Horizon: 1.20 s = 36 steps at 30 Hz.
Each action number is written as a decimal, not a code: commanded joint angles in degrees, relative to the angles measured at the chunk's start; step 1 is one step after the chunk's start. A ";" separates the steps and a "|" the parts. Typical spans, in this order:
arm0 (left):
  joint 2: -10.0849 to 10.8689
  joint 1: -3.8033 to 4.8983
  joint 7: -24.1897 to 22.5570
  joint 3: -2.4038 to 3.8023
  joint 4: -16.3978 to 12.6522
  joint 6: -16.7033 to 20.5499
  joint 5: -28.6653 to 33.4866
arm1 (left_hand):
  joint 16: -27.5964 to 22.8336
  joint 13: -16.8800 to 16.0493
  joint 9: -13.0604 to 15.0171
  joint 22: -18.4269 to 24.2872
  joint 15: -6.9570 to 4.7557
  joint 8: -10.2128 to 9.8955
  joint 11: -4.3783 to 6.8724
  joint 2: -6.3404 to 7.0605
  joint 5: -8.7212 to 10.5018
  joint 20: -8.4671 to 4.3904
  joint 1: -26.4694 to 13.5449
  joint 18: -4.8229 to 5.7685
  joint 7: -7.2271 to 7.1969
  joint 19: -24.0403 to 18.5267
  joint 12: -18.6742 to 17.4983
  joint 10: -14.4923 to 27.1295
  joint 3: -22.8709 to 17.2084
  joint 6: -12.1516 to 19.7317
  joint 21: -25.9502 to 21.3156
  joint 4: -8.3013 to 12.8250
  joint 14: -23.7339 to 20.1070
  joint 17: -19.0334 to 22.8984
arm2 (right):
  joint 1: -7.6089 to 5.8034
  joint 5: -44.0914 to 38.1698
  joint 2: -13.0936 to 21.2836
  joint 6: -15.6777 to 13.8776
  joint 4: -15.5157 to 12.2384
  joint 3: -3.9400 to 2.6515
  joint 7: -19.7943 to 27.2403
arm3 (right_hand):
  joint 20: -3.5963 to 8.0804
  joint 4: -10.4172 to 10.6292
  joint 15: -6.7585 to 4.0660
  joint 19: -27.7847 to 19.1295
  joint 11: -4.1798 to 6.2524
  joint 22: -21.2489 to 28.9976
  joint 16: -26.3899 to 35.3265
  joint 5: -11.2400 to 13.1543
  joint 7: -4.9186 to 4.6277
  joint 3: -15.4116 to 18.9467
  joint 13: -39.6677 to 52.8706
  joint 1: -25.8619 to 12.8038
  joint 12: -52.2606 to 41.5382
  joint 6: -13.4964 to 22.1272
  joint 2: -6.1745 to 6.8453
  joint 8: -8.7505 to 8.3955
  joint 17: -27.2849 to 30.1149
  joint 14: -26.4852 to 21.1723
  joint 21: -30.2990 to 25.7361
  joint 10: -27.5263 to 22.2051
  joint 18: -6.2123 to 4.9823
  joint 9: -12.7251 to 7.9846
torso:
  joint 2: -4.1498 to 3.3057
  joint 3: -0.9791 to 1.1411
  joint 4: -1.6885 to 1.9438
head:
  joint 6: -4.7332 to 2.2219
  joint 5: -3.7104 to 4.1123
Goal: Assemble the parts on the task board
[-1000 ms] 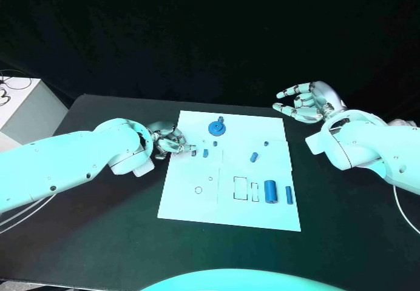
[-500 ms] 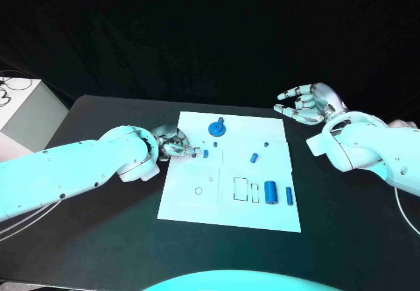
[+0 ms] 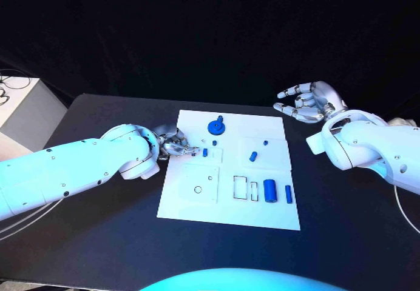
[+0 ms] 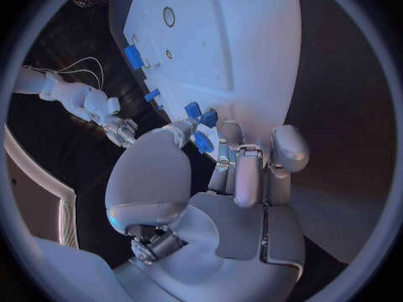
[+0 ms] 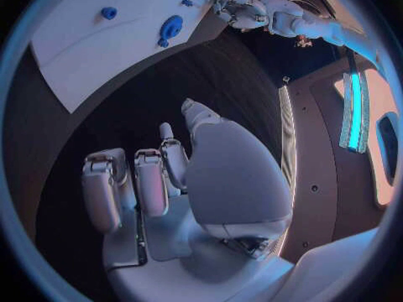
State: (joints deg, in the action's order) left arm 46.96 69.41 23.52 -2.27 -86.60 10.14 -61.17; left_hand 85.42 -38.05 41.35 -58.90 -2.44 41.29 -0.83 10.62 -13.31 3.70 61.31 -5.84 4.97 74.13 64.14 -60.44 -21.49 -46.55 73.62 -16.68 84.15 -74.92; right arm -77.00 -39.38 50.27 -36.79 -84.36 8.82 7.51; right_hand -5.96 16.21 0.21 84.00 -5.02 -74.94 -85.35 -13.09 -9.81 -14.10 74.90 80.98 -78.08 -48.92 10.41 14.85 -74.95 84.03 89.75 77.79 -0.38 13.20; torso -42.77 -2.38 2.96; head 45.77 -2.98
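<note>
Task board: flat white rectangular plate

From the head view, the left hand covers the task board's left edge, and its fingers hide whether they hold any small blue part. The tiny pegs are too small to tell apart.

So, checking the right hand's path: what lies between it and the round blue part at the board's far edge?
In the head view, only bare task board and black table separate the right hand from the round blue part.
</note>
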 commanded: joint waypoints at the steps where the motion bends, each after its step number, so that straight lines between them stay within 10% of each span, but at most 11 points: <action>1: -0.21 -0.20 1.32 -0.15 0.08 -2.66 -0.46 | 0.44 -0.34 0.01 -0.21 -0.21 0.54 0.07 -0.23 -0.19 -0.04 0.85 -0.41 -0.25 0.60 0.41 -0.59 0.38 -0.57 0.41 0.02 3.21 -8.44 | 0.03 -0.36 0.04 0.14 -0.05 -0.01 0.33 | -0.15 -0.10 0.35 6.00 -0.01 -15.06 0.24 -0.13 -0.12 -0.30 3.07 -0.44 0.09 0.48 0.03 0.33 -9.57 3.21 0.25 -0.30 0.38 -0.10 | 0.04 -0.01 0.00 | 0.11 0.07; 23: -0.18 -0.27 -0.02 -0.16 -0.10 -1.90 2.28 | 0.79 -1.12 1.61 -1.13 -1.17 4.68 1.17 -2.02 -0.30 -0.95 7.04 -0.23 -1.46 1.02 1.19 -1.25 -1.87 -0.08 0.91 0.12 3.43 -8.86 | 0.07 -0.38 0.01 0.28 0.03 -0.01 0.29 | -0.15 -0.13 0.35 6.00 -0.01 -15.06 0.21 -0.23 -0.12 -0.43 3.06 -0.49 0.08 0.48 -0.04 0.38 -9.60 3.22 0.25 -0.29 0.38 -0.10 | 0.03 -0.01 0.04 | 0.15 0.11; 36: -0.11 -0.27 -2.81 -0.15 -0.11 -0.07 6.83 | 0.49 1.07 1.49 -0.24 -0.84 5.62 0.79 -3.52 -0.05 -0.71 14.78 -0.43 -0.97 0.17 0.09 0.91 -9.92 2.81 0.27 1.05 3.06 -8.27 | 0.10 -0.44 0.02 0.52 0.07 -0.01 0.07 | -0.15 -0.13 0.35 6.00 -0.01 -15.06 0.21 -0.23 -0.12 -0.43 3.06 -0.49 0.08 0.48 -0.04 0.38 -9.60 3.22 0.25 -0.29 0.38 -0.10 | 0.01 0.01 -0.01 | 0.28 0.12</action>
State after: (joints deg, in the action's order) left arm 46.82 69.30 22.09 -2.31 -86.83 9.49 -57.06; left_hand 85.91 -37.08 43.06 -59.22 -3.07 46.70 -0.25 7.45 -13.16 3.09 74.98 -5.73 4.06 74.70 64.40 -60.01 -29.20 -44.12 74.18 -17.20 83.94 -74.92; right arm -76.93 -39.39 50.27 -36.74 -84.29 8.83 7.44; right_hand -5.96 16.05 0.21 84.01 -5.02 -74.91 -85.34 -13.09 -9.99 -14.26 74.90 80.98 -78.08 -48.74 10.41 14.85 -74.93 84.03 89.75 77.79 -0.38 13.15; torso -42.74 -2.37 2.96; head 46.03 -2.87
